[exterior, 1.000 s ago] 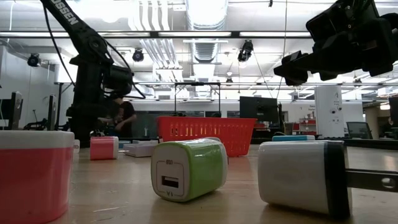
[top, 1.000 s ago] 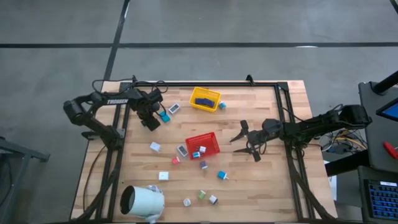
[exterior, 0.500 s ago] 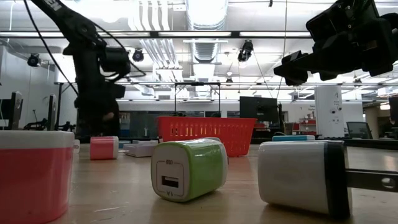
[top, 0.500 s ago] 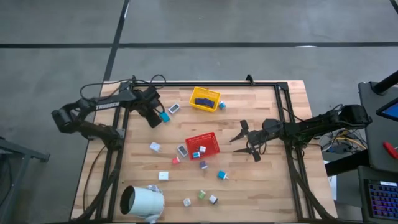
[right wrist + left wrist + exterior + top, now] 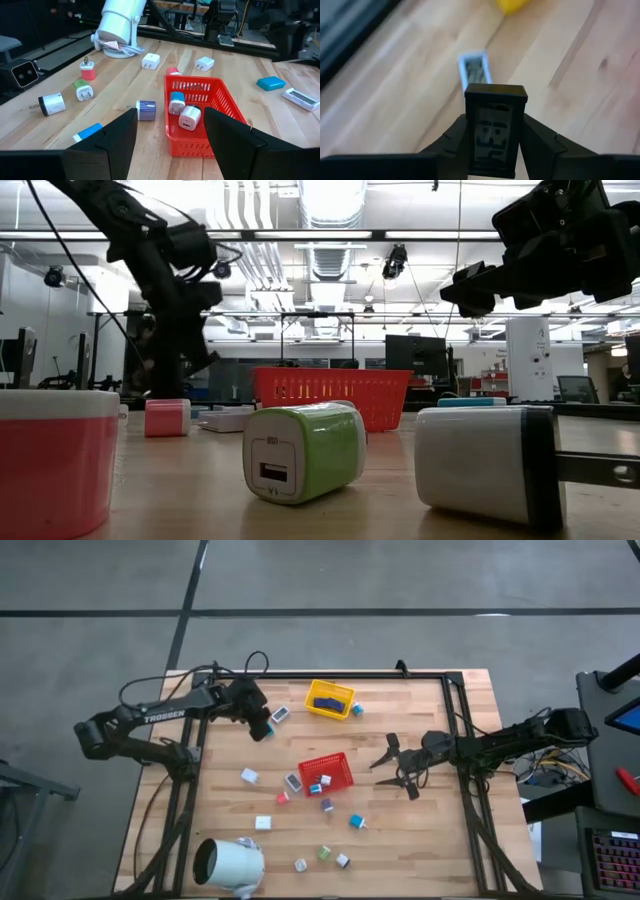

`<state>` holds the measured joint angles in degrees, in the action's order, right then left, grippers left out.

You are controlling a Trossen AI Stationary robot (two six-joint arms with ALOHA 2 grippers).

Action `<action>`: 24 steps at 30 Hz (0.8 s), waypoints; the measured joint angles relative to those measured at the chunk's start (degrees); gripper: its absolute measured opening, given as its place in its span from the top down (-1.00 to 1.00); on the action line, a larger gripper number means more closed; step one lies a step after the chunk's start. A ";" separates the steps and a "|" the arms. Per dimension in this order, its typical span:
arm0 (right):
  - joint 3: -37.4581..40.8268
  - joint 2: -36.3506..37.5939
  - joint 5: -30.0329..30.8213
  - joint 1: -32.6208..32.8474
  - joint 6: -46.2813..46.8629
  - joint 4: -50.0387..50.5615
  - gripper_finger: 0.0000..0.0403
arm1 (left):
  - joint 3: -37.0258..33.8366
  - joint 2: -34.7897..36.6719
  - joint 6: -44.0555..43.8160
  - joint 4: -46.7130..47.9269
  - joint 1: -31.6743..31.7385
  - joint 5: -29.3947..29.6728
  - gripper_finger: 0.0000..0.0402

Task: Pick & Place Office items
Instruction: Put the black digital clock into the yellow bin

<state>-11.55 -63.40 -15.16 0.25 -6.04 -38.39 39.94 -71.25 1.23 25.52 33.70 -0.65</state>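
- Overhead, left gripper (image 5: 262, 726) clamps a small dark rectangular block (image 5: 495, 131); its face (image 5: 266, 726) is a grey display.
- Right gripper (image 5: 393, 766) hangs spread and empty beside red mesh tray (image 5: 340, 778).
- Yellow tray's (image 5: 329, 700) dark contents unclear.

- The bench (image 5: 420, 830) – pale wooden planks inside a dark frame
- A yellow tray (image 5: 330, 698) sits near the far edge, a teal piece (image 5: 357, 709) just beside it
- A red tray (image 5: 327, 773) lies near the middle
- A white cylinder (image 5: 228, 864) lies on its side at a near corner
- Small office items (image 5: 325, 830) lie scattered around the red tray – white, pink, teal, green and purple among them
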 joint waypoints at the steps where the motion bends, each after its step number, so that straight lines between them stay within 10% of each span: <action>1: 0.00 -0.02 0.00 0.00 -0.01 0.00 -0.11 | 0.00 0.07 0.13 -1.33 -0.33 0.01 0.35; 24: 0.00 -0.02 0.13 0.00 -0.20 -0.09 -0.11 | -8.70 0.11 3.09 -38.24 -4.64 -1.00 0.35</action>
<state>-11.55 -63.42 -15.03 0.25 -6.24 -38.48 31.25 -71.13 4.32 -12.71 29.05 -1.65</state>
